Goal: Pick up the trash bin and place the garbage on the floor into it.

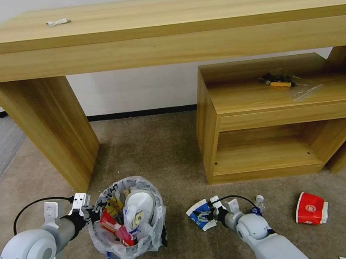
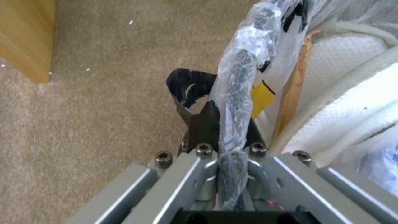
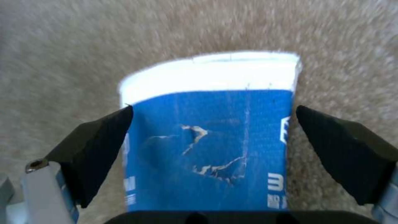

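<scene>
Blue-white paper cup [image 3: 211, 137] between spread right pincer [image 3: 213, 146], digit "3" legible

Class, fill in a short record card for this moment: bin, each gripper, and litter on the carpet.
bin: trash bin on the carpet, slipper and red wrappers inside
left gripper: shut on the bin's bagged rim
right gripper: open, fingers either side of the blue-white cup, which lies on the carpet
litter on the carpet: cup, small bottle, red-white carton
</scene>
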Available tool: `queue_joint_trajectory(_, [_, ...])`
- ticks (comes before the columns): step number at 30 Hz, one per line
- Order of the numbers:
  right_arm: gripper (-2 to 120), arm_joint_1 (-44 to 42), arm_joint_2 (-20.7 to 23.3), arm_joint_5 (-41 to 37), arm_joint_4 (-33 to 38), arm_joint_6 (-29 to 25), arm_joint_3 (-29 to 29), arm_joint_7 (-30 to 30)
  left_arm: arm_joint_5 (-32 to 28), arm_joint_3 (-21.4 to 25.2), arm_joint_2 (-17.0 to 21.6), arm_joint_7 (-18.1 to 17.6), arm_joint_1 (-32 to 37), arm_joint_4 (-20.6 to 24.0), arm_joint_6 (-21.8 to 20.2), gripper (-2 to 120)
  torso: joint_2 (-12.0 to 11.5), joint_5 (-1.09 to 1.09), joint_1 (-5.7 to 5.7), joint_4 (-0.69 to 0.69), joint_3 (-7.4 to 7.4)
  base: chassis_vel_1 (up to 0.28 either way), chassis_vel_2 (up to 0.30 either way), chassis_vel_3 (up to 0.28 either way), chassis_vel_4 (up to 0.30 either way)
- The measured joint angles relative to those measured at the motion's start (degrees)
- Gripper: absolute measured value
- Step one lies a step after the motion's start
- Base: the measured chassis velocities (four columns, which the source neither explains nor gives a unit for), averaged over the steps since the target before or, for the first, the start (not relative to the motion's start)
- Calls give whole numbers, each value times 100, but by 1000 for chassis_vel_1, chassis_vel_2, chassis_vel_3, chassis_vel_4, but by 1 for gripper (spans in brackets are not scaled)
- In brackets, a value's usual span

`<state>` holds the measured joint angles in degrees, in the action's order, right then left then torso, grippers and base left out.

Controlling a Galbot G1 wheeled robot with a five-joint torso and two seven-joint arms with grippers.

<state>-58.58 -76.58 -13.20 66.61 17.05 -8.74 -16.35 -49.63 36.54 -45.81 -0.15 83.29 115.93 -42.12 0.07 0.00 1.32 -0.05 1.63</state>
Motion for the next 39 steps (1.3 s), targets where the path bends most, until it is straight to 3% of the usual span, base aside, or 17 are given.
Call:
queue_joint_trajectory(6, [100, 348, -263, 168, -648, 26, 9, -14, -7, 11, 28, 46, 31, 69, -1, 0, 3, -4, -1, -3, -2, 0, 0, 0, 0])
queue_joint_trajectory(15, [99, 439, -316, 152, -767, 118, 55, -29, 0, -21, -29, 51, 39, 112, -1, 0, 4, -5, -1, -4, -2, 0, 0, 0, 0])
queue_joint_trajectory(32, [61, 90, -268, 47, -371, 119, 140, -102, -10, -73, 13, -1, -12, 178, -2, 0, 1, 3, -1, 3, 1, 0, 0, 0, 0])
queue_joint_trajectory(39, [37, -103, -167, 62, -41, 53, 112, 25, -10, -74, -1, -26, 18, 220, -2, 0, -2, 6, 1, 5, 3, 0, 0, 0, 0])
